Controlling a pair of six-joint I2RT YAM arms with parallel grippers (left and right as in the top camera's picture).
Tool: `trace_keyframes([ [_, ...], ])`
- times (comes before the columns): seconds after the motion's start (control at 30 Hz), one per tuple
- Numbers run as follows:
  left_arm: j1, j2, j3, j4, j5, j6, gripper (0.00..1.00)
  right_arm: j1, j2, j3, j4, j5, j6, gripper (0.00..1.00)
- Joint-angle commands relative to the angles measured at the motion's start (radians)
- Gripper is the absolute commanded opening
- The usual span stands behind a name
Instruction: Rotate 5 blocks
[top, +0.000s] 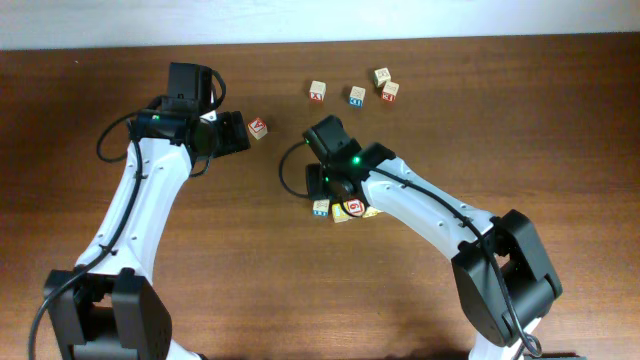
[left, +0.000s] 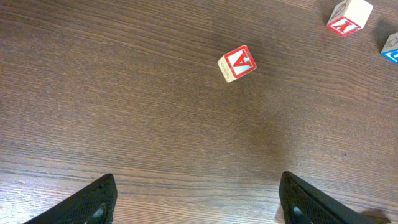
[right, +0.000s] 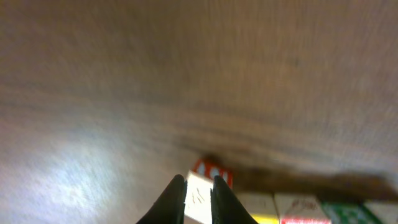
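In the overhead view a red-marked block (top: 258, 128) lies just right of my left gripper (top: 236, 132). The left wrist view shows it as a red "A" block (left: 237, 63) ahead of the left gripper (left: 196, 200), whose fingers stand wide open over bare wood. Four more pale blocks (top: 317, 92) (top: 382, 76) (top: 390, 92) lie at the back. My right gripper (right: 199, 186) hangs low with its fingers almost together. A red-topped block (right: 212, 170) shows right behind them, its pale face visible in the slit. Whether they touch it is blurred.
A blue-marked cube (top: 357, 96) sits among the back blocks and shows at the left wrist view's right edge (left: 392, 50). Under the right arm lies a short row of cubes (top: 352, 209) (top: 321, 208), seen along the bottom of the right wrist view (right: 298, 208).
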Motion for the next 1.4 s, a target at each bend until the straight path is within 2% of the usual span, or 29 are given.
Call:
trace_keyframes([
  [0.0,0.002,-0.01,0.011,0.004,-0.01,-0.006,0.82,-0.006,0.017,0.03,0.05,0.067,-0.061,0.17],
  [0.13,0.002,-0.01,0.011,0.005,-0.01,0.016,0.82,-0.005,0.101,0.03,0.054,-0.026,-0.061,0.16],
  [0.5,0.002,-0.01,0.01,-0.001,-0.01,0.04,0.82,0.042,0.105,0.029,-0.08,-0.049,-0.091,0.15],
  [0.63,0.002,-0.01,0.01,0.001,-0.01,0.04,0.82,0.048,0.104,0.121,-0.092,-0.136,-0.338,0.16],
  [0.8,0.002,-0.01,0.01,0.0,-0.01,0.04,0.82,0.126,0.151,0.12,-0.192,-0.164,-0.299,0.16],
  [1.03,0.002,-0.01,0.01,0.0,-0.01,0.04,0.82,0.117,0.166,0.12,-0.263,-0.033,-0.243,0.15],
  [1.37,0.002,-0.01,0.01,-0.003,-0.01,0.048,0.82,0.082,0.166,0.121,-0.279,-0.021,-0.243,0.12],
])
